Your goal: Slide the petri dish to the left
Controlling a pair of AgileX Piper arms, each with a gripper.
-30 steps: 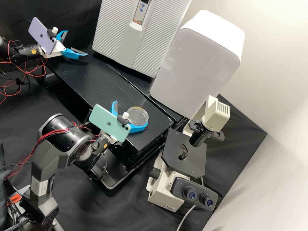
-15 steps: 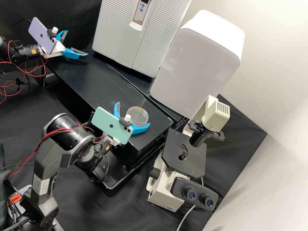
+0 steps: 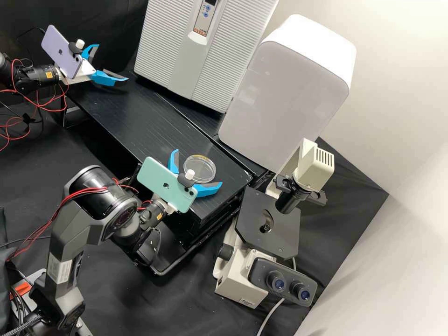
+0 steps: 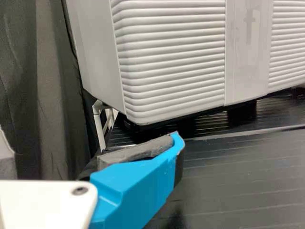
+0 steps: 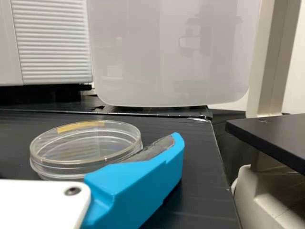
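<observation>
One petri dish [image 3: 201, 166] lies between the right pincer's [image 3: 198, 169] wide-spread fingers. That arm is stretched low, its pincer level over the bench [image 3: 140, 116].

Inside the right gripper [image 3: 199, 169] lies a dish [image 5: 86, 148] of clear, glossy plastic. The fingers [image 5: 143, 186] are smooth matt blue plastic, each lined with a grey rubbery pad [image 5: 151, 149]. Beneath them the bench [image 5: 200, 143] is black, finely ribbed and faintly shiny. Ahead stands a smooth white plastic box [image 5: 171, 57].
</observation>
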